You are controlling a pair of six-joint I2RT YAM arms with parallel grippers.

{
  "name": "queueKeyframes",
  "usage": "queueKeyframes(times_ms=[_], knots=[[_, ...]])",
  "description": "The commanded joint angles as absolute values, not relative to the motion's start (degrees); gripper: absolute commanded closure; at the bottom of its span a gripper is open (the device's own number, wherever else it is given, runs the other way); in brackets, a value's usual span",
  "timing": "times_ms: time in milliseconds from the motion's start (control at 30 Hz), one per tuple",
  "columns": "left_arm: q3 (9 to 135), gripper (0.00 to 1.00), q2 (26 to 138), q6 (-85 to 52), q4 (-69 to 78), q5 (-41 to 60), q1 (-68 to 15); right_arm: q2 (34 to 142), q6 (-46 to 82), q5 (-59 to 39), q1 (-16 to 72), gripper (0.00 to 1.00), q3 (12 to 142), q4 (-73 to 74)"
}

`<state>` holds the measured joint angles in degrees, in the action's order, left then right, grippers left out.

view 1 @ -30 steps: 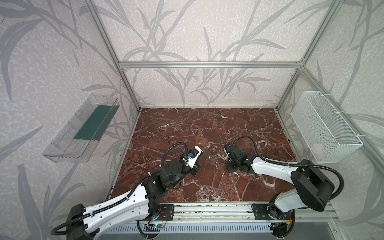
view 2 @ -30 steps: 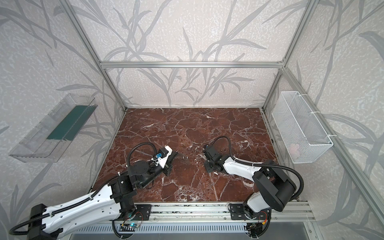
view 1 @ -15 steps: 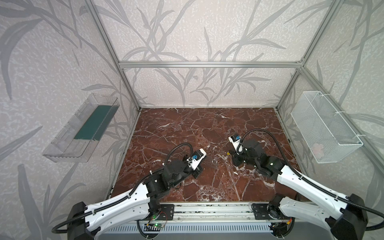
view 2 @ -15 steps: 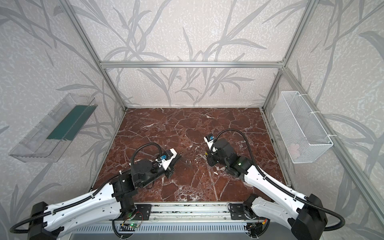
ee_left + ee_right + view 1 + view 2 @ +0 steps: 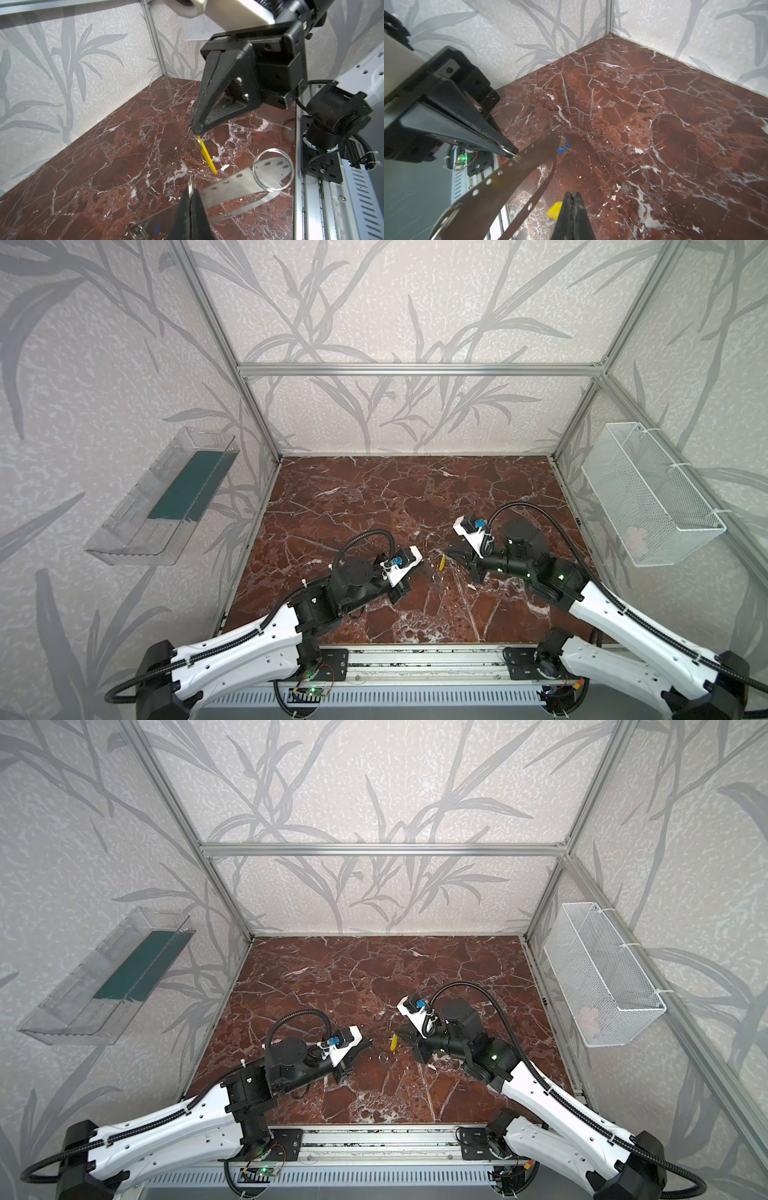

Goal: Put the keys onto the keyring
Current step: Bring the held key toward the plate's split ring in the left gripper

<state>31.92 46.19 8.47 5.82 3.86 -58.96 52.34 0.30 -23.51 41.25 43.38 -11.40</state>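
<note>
Keys come first, at the front of the marble table. The yellow key hangs tag-down from the right gripper, whose jaws are pinched together on its metal end. In both top views we see it between the two grippers.

Facing it, the left gripper is clamped on the keyring, by a small wire ring at its holed edge. The plate slants up off the table, with a large split ring through one end. The blue key sits at the opposite end, half hidden by the plate, and we cannot tell whether it is attached.

Farther back, on the left wall, a clear plastic bin holds a dark green sheet. On the right wall, a white wire basket holds one pale pink thing, too faint for us to name.
</note>
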Motion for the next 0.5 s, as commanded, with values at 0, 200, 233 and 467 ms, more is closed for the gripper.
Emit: queueKeyframes(times_ms=[0, 200, 233, 467], knots=[[34.6, 1.00, 46.2, 10.2, 6.9, 6.1, -59.5, 51.4, -1.0, -31.5, 41.0, 1.00, 45.2, -7.9], [34.5, 1.00, 46.9, 10.7, 8.3, 4.4, -60.1, 52.3, -0.5, -36.1, 41.0, 1.00, 45.4, -6.1], [34.5, 1.00, 47.1, 10.7, 8.7, 3.2, -60.4, 52.4, -0.5, -36.6, 41.0, 1.00, 45.4, -5.8], [34.2, 1.00, 47.8, 10.8, 12.1, -5.8, -61.7, 52.5, -0.4, -39.3, 41.0, 1.00, 45.3, -4.7]])
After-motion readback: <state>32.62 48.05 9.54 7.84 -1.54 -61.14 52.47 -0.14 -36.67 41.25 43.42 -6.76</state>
